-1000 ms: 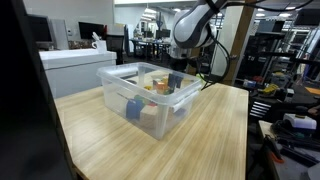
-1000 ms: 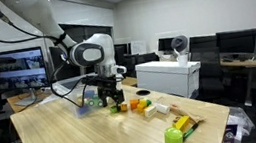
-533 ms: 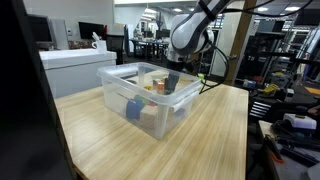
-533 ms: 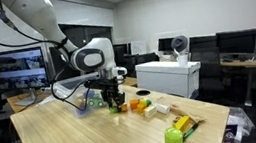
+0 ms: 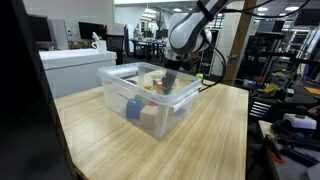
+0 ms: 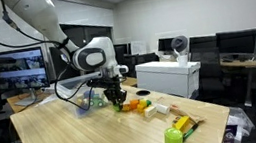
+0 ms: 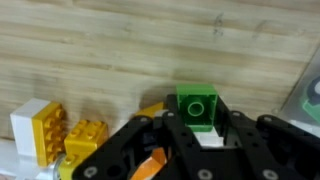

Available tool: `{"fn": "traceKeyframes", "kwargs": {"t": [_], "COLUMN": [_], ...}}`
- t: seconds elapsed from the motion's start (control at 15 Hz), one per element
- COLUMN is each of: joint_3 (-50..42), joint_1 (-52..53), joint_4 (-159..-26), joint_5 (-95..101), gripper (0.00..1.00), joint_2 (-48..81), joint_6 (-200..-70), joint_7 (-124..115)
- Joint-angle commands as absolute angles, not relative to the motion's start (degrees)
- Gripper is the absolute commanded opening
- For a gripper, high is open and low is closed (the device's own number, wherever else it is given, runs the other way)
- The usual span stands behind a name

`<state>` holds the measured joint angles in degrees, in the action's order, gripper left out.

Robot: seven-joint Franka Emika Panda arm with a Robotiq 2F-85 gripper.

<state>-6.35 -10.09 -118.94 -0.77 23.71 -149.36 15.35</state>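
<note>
One likely light, stiff green brick (image 7: 197,108) was pinched across its flat sides by partly-closed fingers (image 7: 228,135), yellow bricks (image 7: 60,135) at 9 o'clock.

The gripper (image 7: 197,120) partly hides the green block (image 7: 197,102); the edge crops a greenish thing (image 7: 312,93).

Arm (image 6: 31,16) arches over; pincer (image 6: 117,101) points straight down, jaws partly narrowed.
</note>
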Motion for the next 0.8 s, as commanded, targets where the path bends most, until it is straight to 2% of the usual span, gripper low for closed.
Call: {"fn": "traceKeyframes", "kwargs": {"t": [0.0, 0.47, 0.73], "joint_3": [-6.1, -3.9, -1.7], "joint_1": [-8.7, -6.2, -5.8], "joint_4": [-117.4, -113.2, -116.2], "joint_5": [1.3, 0.6, -4.3], "gripper": [0.12, 0.11, 0.11], "joint_2": [18.4, 10.1, 6.7], "joint_6": [-146.3, -140.3, -137.5], "joint_7": [12.1, 11.5, 16.1]}}
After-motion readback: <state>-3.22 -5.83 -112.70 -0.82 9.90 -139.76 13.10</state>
